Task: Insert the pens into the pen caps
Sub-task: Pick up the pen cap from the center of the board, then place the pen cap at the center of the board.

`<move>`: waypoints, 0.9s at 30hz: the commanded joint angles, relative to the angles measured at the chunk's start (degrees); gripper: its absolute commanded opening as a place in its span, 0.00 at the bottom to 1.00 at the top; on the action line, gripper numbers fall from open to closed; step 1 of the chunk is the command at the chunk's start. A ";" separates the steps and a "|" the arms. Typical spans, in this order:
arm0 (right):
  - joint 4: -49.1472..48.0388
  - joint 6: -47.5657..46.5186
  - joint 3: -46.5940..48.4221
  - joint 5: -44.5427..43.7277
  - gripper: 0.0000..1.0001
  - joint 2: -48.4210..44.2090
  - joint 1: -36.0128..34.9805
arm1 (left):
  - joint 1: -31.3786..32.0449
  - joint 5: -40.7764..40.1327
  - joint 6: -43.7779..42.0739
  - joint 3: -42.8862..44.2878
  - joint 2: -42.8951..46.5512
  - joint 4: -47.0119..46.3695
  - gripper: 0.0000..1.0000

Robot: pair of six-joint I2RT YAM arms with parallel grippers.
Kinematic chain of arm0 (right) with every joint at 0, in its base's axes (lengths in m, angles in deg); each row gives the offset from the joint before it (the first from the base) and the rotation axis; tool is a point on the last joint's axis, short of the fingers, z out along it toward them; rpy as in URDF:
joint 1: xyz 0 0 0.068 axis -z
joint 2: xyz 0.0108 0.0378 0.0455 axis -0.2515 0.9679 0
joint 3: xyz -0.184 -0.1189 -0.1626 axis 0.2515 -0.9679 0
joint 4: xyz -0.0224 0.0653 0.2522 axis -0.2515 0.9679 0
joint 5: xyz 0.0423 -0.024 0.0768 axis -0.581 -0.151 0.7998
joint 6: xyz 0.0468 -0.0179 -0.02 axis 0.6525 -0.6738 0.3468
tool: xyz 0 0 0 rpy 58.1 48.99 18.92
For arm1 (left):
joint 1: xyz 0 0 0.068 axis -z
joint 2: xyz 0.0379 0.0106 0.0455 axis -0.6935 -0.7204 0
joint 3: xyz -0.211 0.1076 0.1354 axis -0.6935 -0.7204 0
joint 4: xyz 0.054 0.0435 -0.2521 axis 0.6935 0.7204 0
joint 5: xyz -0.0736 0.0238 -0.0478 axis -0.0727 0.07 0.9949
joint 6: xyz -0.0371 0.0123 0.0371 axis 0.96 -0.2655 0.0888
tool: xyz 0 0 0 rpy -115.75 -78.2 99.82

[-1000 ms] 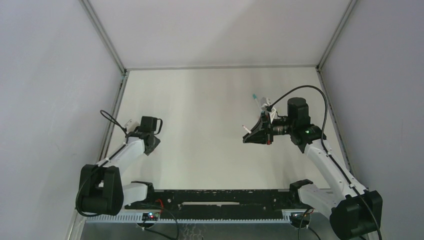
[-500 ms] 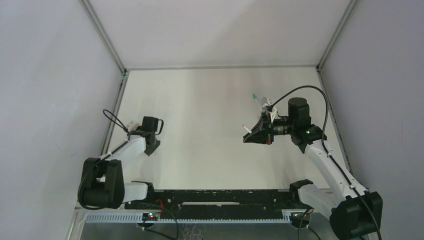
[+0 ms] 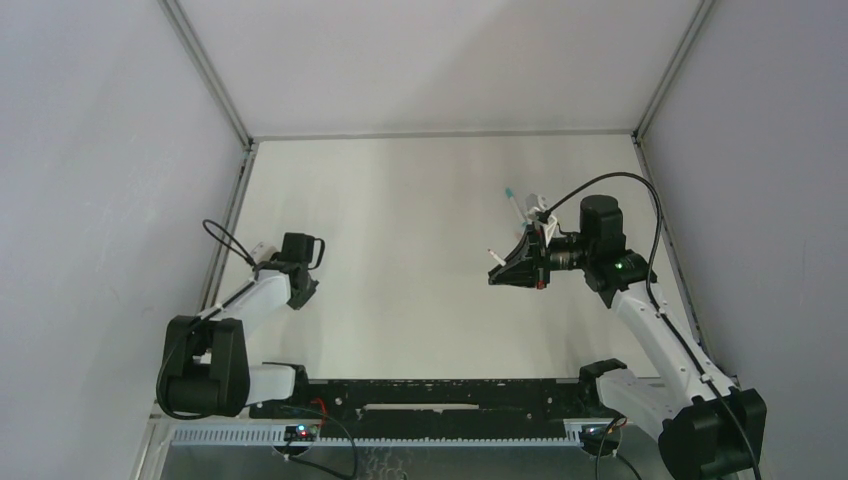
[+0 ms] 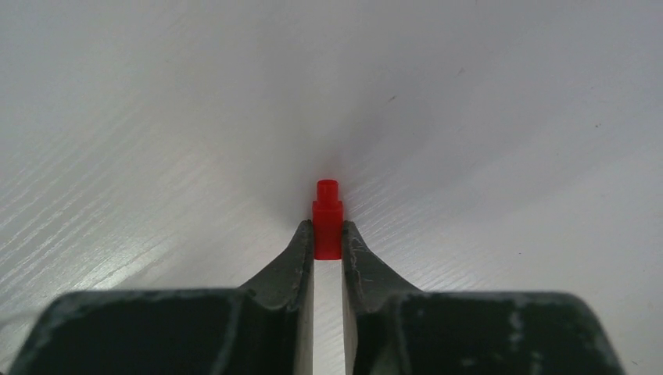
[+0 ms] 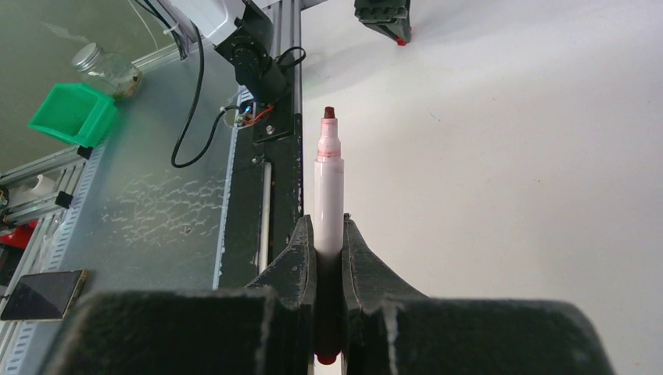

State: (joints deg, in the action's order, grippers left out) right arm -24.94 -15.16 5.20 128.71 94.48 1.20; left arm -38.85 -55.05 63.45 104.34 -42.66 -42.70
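The left wrist view shows my left gripper (image 4: 327, 234) low over the white table, shut on a small red pen cap (image 4: 327, 223) whose narrow end pokes out past the fingertips. In the top view that gripper (image 3: 301, 288) is near the table's left edge. My right gripper (image 5: 329, 234) is shut on a white-barrelled pen (image 5: 328, 183) with a dark red tip that points away from the fingers. It hovers at mid right (image 3: 502, 270). A second pen (image 3: 514, 200), with a teal tip, lies on the table behind it.
The grey enclosure walls (image 3: 120, 150) stand close on both sides. The black base rail (image 3: 430, 395) runs along the near edge. Beyond it, the right wrist view shows a metal bench with cables (image 5: 195, 109), a green bin (image 5: 74, 113), a glass jar (image 5: 105, 66) and a phone (image 5: 43, 293).
The left arm has drawn in slightly while its gripper stays near the table's left edge. The right arm has stayed almost in place with the pen still in it.
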 commanded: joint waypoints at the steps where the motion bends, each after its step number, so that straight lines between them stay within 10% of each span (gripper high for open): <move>1: -0.82 -0.06 2.14 1.42 0.00 -1.61 0.53 | -0.57 0.99 -0.83 2.14 0.60 -0.82 0.13; 14: -1.00 -0.46 2.14 1.84 0.00 -1.93 0.79 | 10.82 28.61 -21.22 -4.69 17.72 -17.10 0.02; 20: -0.74 -1.05 2.14 1.85 0.00 -2.67 2.08 | 27.28 40.61 -36.45 3.23 10.01 -20.39 0.02; 27: -0.63 -0.79 2.14 2.38 0.00 -3.31 4.21 | 46.61 32.68 -59.76 15.92 -3.50 -11.00 0.05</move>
State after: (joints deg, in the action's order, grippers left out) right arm -24.96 -15.21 5.20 129.84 92.25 4.59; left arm 0.38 -20.14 21.22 113.41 -41.04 -57.96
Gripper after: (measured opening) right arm 0.114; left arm 0.169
